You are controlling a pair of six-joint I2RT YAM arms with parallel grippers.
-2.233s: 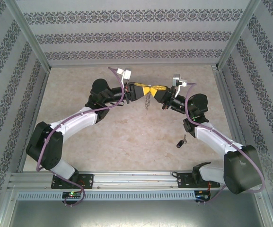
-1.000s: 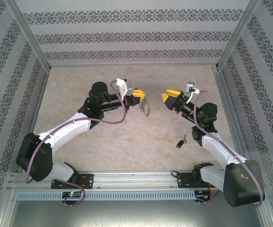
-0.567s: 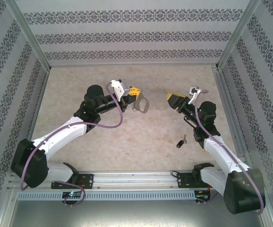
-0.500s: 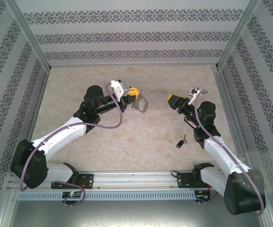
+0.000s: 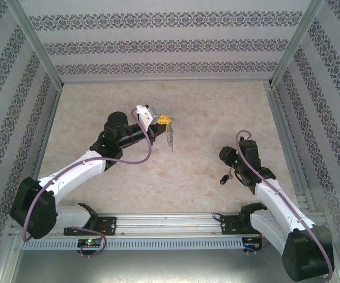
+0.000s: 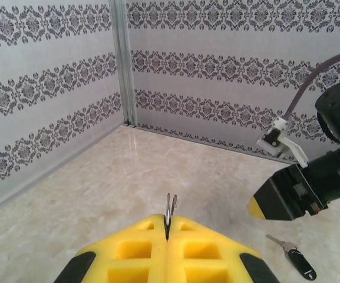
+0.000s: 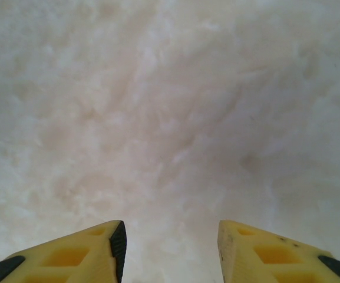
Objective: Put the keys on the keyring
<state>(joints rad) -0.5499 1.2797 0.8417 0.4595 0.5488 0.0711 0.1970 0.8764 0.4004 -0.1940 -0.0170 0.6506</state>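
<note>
Marble-patterned beige tabletop (image 5: 99, 106), walled on three sides by panels (image 5: 170, 41) banded with grey damask (aluminium posts (image 5: 34, 42) at the corners). One keyring (image 5: 170, 138) hangs left of centre in the overhead view, pinched between the meeting yellow fingers of the left gripper (image 5: 162, 121). One key (image 5: 224, 178) lies on the table, lower right of centre. The right gripper (image 7: 170, 247) faces bare marble, fingers spread and empty.
</note>
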